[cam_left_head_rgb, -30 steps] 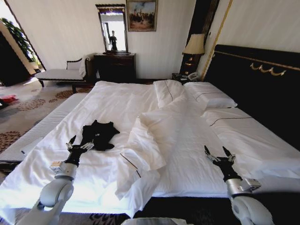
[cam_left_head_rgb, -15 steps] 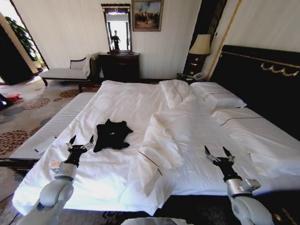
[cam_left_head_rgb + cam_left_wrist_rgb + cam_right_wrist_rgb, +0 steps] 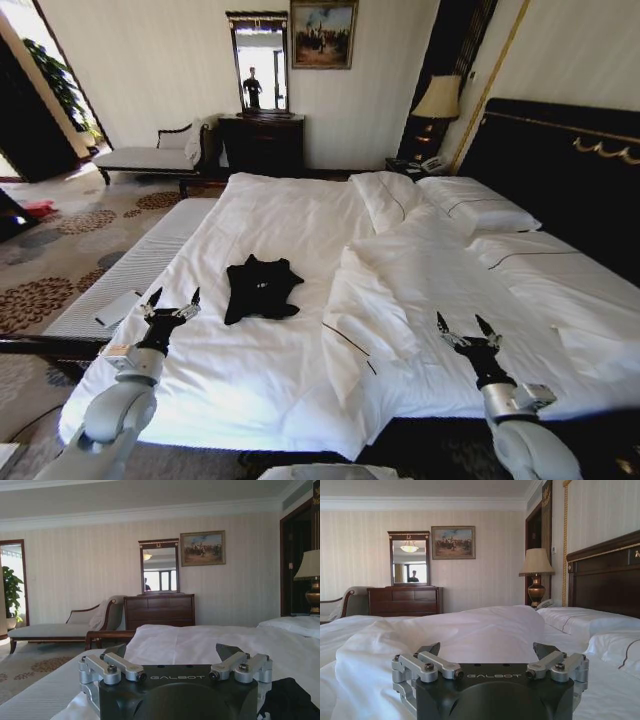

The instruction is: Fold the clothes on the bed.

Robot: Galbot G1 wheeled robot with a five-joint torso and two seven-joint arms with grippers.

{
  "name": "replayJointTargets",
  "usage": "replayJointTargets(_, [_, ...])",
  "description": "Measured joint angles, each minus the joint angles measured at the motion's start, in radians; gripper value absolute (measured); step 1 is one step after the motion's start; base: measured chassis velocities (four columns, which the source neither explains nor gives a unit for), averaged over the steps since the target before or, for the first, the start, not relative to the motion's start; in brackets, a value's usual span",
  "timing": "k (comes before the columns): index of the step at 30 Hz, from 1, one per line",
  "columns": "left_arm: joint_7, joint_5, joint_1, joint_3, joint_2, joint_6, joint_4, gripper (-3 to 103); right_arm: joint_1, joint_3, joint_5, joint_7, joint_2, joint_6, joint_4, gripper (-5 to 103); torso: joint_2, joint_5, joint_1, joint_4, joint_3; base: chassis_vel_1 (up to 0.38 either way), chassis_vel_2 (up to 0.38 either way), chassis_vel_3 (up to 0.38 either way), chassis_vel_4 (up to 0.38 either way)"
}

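White sheets cover the very large dark-framed bed [image 3: 270,215], where the crumpled black short-sleeved soft T-shirt [image 3: 260,289] lies on the bed's left half, beside the folded-back white duvet [image 3: 400,290]. Near the shirt, the left gripper [image 3: 171,303] hovers above the mattress edge, jaws spread wide and empty. Well apart, the right gripper [image 3: 460,325] hangs over the uncovered sheet, jaws likewise wide, holding nothing.

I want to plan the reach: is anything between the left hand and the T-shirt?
Nothing visible. Bare white sheet lies between the open left hand and the black T-shirt on the bed.
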Motion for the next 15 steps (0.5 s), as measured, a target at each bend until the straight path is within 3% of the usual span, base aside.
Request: replayJointTargets(15, [-0.003,0.000,-0.004,0.003,-0.001,0.005,0.001,100,0.002,0.001,-0.007,0.004,0.000,0.000,-0.002,100,0.000,-0.0002,0.000,0.0000,0.000,0.012,0.143,-0.019,-0.143])
